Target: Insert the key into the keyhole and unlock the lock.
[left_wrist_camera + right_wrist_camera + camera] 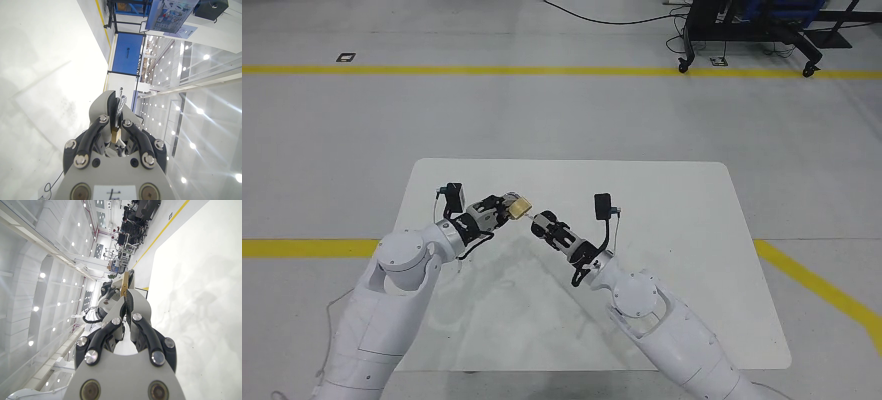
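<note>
A brass padlock point(519, 208) is held above the white table point(682, 300), near its back middle. My left gripper point(118, 106) is shut on it: the silver shackle point(122, 103) lies between the pads and the brass body point(115, 135) sticks out toward my right gripper. My right gripper point(540, 222) faces it from the right, fingers shut. In the right wrist view the right gripper point(126, 296) has its tips right at the padlock point(125, 283) end that carries the keyhole point(123, 292). The key is hidden between the pads.
The two wrists meet tip to tip over the table's back middle. A black wheeled frame point(742, 30) stands on the floor far behind, beyond a yellow floor line point(492, 70). Bare tabletop stretches to the right and front.
</note>
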Robot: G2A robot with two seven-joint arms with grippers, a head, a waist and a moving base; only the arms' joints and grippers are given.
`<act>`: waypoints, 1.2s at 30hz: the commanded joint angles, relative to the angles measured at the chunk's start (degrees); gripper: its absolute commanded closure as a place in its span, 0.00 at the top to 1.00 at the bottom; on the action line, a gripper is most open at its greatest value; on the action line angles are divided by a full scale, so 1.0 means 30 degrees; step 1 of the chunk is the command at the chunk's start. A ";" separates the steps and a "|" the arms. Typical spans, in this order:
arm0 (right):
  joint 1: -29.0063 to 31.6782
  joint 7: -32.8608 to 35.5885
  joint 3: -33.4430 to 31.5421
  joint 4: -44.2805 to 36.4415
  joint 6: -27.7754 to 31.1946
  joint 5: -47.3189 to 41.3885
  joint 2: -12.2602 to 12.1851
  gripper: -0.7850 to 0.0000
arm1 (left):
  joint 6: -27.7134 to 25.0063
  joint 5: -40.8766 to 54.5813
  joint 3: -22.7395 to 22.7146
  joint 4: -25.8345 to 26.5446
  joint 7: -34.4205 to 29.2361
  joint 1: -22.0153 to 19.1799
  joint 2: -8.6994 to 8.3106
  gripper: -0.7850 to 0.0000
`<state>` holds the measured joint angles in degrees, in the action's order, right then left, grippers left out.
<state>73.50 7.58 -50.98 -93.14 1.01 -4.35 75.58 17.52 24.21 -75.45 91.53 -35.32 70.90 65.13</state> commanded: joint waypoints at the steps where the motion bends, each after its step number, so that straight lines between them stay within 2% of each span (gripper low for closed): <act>1: 0.0029 0.0030 -0.0030 0.0008 -0.0026 -0.0001 0.0022 0.00 | -0.0035 -0.0029 0.0004 0.0001 0.0030 0.0005 -0.0004 0.00; 17: 0.0196 -0.0760 -0.0083 0.0010 0.0260 0.0441 0.0346 0.00 | -0.0333 -0.0141 -0.0021 0.0216 0.0580 0.0154 -0.0014 0.00; 36: 0.0569 -0.0284 -0.0461 -0.0276 0.0200 0.0749 0.0521 0.00 | -0.0525 -0.0356 0.0017 0.0383 0.0954 0.0264 -0.0015 0.00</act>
<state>75.22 6.70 -52.38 -93.95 1.71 -2.16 77.12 15.87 23.19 -75.45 92.68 -32.39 71.71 65.09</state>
